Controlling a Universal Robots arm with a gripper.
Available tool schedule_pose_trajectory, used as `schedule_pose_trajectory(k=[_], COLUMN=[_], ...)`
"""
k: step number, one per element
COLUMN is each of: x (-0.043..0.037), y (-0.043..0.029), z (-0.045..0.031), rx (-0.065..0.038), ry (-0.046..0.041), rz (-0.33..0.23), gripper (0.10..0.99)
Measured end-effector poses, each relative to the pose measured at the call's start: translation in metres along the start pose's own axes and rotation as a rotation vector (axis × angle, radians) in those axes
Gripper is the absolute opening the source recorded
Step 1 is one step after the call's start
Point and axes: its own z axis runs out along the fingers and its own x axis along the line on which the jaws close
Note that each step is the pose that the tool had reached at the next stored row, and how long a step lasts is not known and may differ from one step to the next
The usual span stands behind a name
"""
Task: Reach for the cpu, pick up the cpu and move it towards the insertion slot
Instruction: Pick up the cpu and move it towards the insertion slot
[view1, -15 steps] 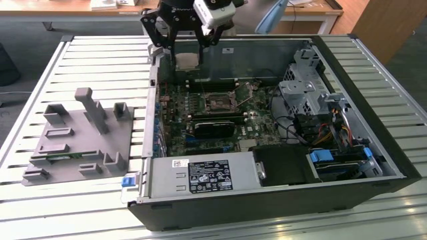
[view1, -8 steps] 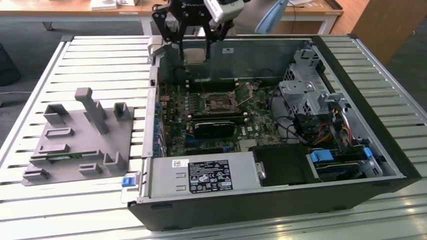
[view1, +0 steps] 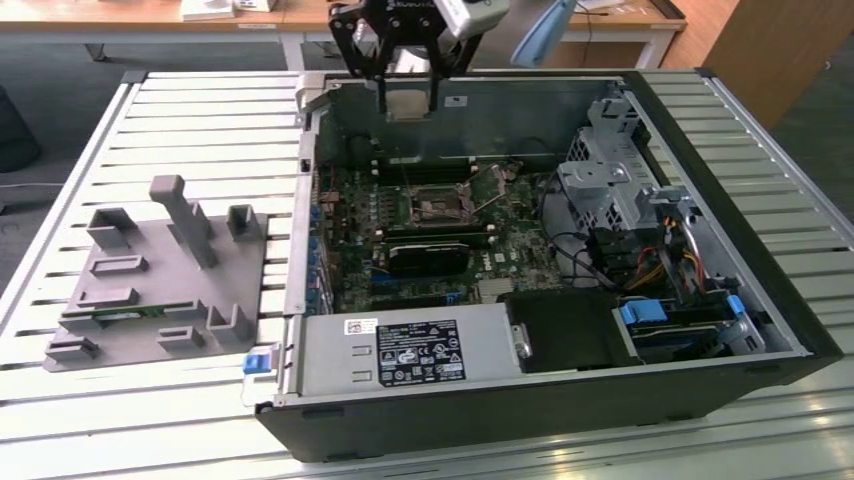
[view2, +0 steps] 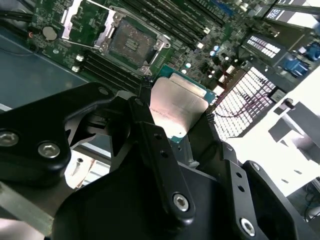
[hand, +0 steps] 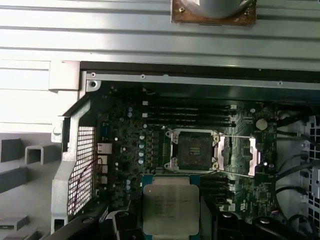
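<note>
**Chip held above the open computer case**

On the exterior view's left, a grey holder block sits on the slatted table, well apart from the work. Moving right, the open computer case takes up the middle, with the insertion slot on the green board near its centre. In front of the case's far wall hangs the gripper, clamped on the cpu.

Risks, as a judgement: the chip is pinched only at its thin edges, so a jolt could let it twist or slip and drop onto the board. If it arrives tilted or turned out of line with the slot's metal frame, it could catch on the frame or on the raised latch beside the socket.

In the second wrist view the cpu sits between the black fingers, its silver face showing. In the first wrist view the cpu lies just short of the insertion slot, not yet over it.
</note>
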Motion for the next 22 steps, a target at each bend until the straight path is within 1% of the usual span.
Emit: schedule_pose_trajectory(k=[10, 13, 17, 22], x=[-0.0224, -0.0277, -0.0319, -0.0319], y=[0.0089, 0.0106, 0.0115, 0.0116], z=[0.0029, 0.0037, 0.0045, 0.0045], rx=[0.0, 0.0, 0.0, 0.0], ry=[-0.0001, -0.0004, -0.0015, -0.002], rz=[0.0, 0.0, 0.0, 0.0], gripper=[0.545, 0.545, 0.545, 0.545])
